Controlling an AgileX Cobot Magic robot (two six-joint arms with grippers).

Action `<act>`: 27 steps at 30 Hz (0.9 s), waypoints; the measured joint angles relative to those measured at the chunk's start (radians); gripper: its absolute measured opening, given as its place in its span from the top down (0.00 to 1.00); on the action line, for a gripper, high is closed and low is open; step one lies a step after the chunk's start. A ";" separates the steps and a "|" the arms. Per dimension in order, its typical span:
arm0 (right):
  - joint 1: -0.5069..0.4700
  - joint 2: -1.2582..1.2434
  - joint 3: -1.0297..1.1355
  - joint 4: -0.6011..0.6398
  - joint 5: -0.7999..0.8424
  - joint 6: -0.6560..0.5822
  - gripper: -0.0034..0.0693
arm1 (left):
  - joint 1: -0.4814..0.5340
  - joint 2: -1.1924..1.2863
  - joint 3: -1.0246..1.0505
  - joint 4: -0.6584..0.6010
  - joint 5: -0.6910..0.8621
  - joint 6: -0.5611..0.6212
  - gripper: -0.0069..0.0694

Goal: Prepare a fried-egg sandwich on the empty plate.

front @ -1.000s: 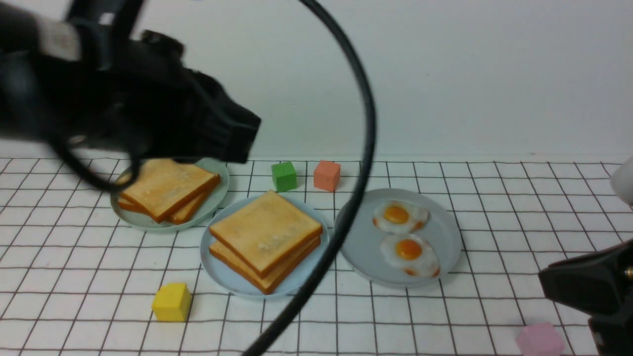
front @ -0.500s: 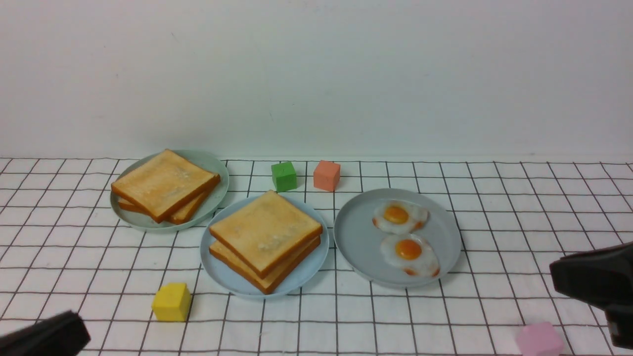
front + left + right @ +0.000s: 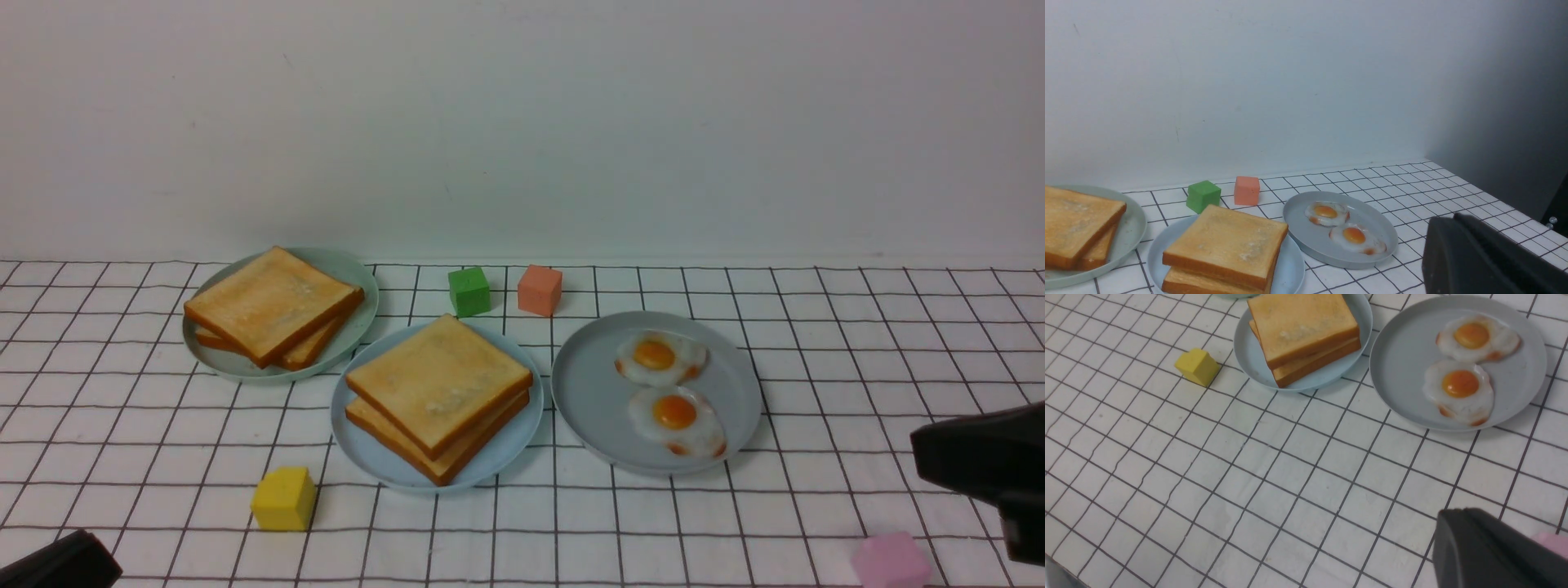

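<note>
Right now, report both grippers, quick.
Left gripper: closed, holding nothing.
Right gripper: closed, holding nothing.

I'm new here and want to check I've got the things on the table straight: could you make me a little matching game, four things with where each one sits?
1. Grey plate
2. Yellow block
3. Green block
4. Pink block

A. Beside the orange block
B. Nearest the right arm
C. Under two fried eggs
D. In front of the blue plate, to its left

Pairs: 1-C, 2-D, 3-A, 4-B
</note>
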 joint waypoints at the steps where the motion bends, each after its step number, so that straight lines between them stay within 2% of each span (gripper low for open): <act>1: 0.000 0.000 0.000 0.000 0.005 0.000 0.97 | 0.000 0.000 0.000 0.000 0.000 0.000 0.93; 11: -0.005 -0.001 0.000 -0.003 0.008 0.000 0.96 | 0.000 0.000 0.000 0.000 0.000 0.000 0.93; 14: -0.093 -0.032 0.006 -0.026 -0.009 -0.019 0.96 | 0.000 0.000 0.000 0.000 0.000 0.000 0.93; 16: -0.196 -0.097 0.060 -0.034 -0.047 -0.023 0.96 | 0.000 0.000 0.000 0.000 0.000 0.000 0.93; 18: -0.235 -0.135 0.099 -0.033 -0.068 -0.024 0.96 | 0.000 0.000 0.000 0.000 0.000 0.000 0.93; 22: -0.373 -0.359 0.361 -0.032 -0.234 -0.026 0.95 | 0.000 0.000 0.000 0.000 0.000 0.000 0.93; 27: -0.450 -0.560 0.625 -0.023 -0.397 -0.026 0.95 | 0.000 0.000 0.000 0.000 0.000 0.000 0.93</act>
